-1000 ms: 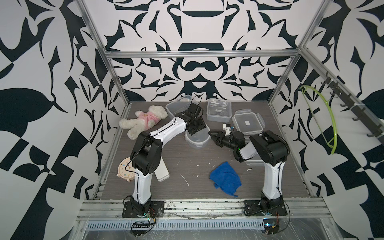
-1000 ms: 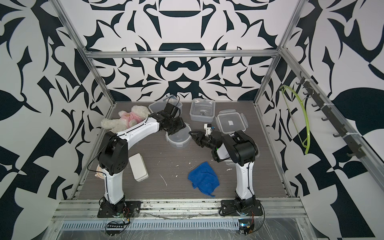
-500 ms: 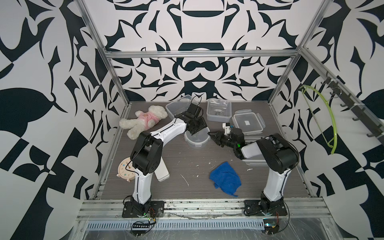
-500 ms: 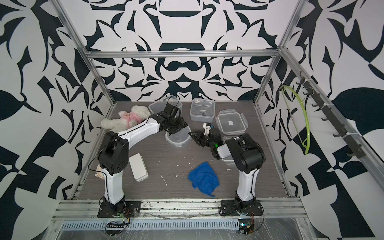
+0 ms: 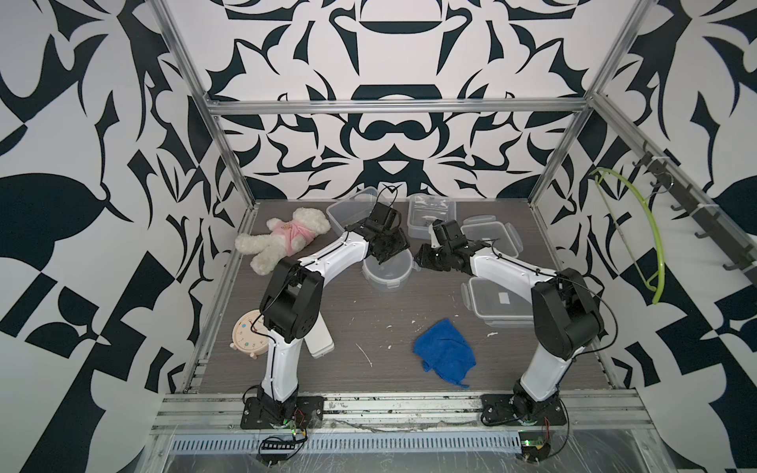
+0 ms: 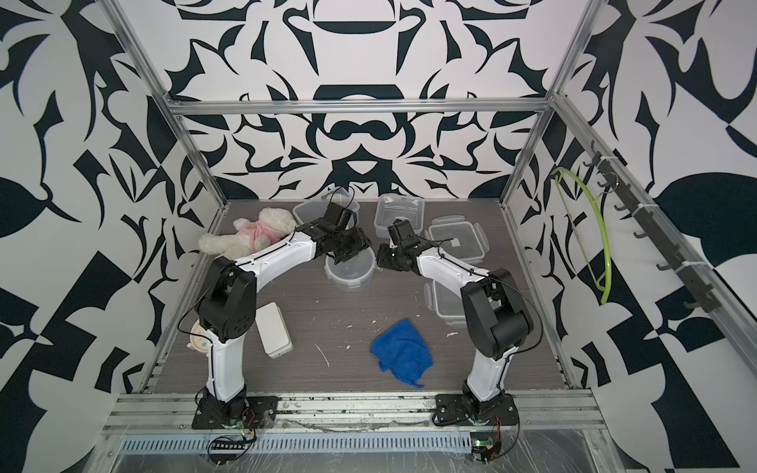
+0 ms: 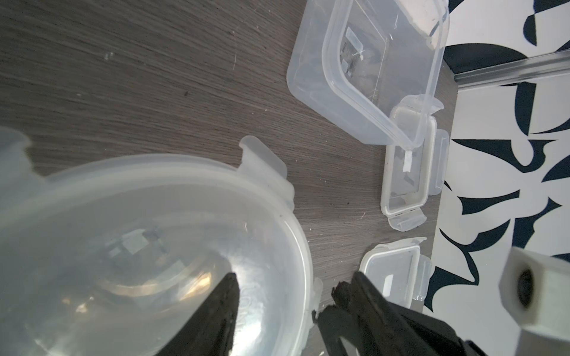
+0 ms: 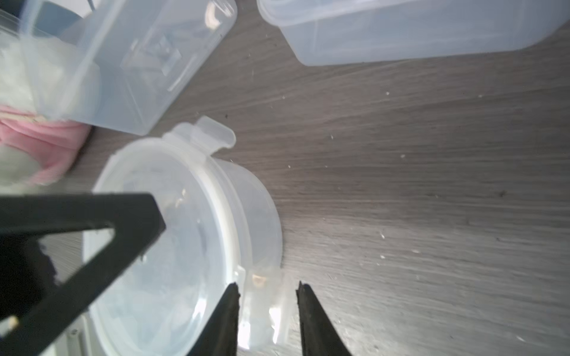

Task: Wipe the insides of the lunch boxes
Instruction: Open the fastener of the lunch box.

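The round lunch box (image 5: 387, 274) (image 6: 350, 272) stands mid-table with its lid on. My left gripper (image 5: 387, 258) (image 7: 287, 282) hangs open over its far rim, one finger above the lid and one outside the rim. At the box's right side my right gripper (image 5: 422, 260) (image 8: 268, 286) is open, its fingers on either side of a snap clip (image 8: 266, 296). Two rectangular lunch boxes (image 5: 352, 211) (image 5: 430, 213) sit open at the back. A blue cloth (image 5: 444, 352) lies loose near the front.
Two rectangular lids (image 5: 491, 239) (image 5: 495, 301) lie flat on the right. A teddy in pink (image 5: 282, 241) lies back left. A clock (image 5: 248, 333) and white case (image 5: 319, 338) sit by the left arm's base. A green hanger (image 5: 639, 233) hangs on the right wall.
My right arm has turned at the wrist, bringing its gripper up against the round box's clip. The left arm and the boxes have stayed put.
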Tool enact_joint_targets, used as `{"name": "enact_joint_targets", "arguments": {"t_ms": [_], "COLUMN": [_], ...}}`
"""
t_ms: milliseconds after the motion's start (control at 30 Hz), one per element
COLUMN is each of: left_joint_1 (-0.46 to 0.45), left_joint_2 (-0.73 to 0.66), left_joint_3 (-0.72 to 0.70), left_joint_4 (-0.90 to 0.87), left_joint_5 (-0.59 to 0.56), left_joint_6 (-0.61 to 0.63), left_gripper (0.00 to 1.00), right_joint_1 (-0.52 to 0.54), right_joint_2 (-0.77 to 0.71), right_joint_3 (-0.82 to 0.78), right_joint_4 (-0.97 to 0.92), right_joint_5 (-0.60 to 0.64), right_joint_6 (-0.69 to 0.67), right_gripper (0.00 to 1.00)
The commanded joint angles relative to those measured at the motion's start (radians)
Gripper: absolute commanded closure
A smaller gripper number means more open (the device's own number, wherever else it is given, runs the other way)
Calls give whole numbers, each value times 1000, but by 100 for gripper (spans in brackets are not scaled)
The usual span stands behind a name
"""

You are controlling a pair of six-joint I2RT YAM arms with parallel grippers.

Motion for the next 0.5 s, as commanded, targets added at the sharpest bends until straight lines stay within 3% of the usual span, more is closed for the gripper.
{"name": "enact_joint_targets", "arguments": {"t_ms": [0,167,233,300,367,467], "left_joint_1": [-1,12,16,21,31,56], "left_joint_2": [112,99,74,41,9,-35], "left_joint_3": [5,221,292,331,325,255], "left_joint_4": [-275,-405,-442,-463,-475,-472], "left_joint_5": [-33,-73,-108,-170,-219,-250], "left_joint_6": [36,107,133,161,173,174], "left_gripper": [38,38,37,36,36,36], "right_joint_1": [22,35,53,76,95,119], "right_joint_2": [-47,-165,-197,-212,-210,-172], "right_joint_3": [23,48,41,25,-1,-40], "right_joint_4": [-156,-235,-259,-279,-280,-243], "right_joint_5": [67,168,204,224,226,192], "right_joint_6": [-105,-149,-165,-171,-170,-176], "right_gripper": [59,58,65,86,99,100]}}
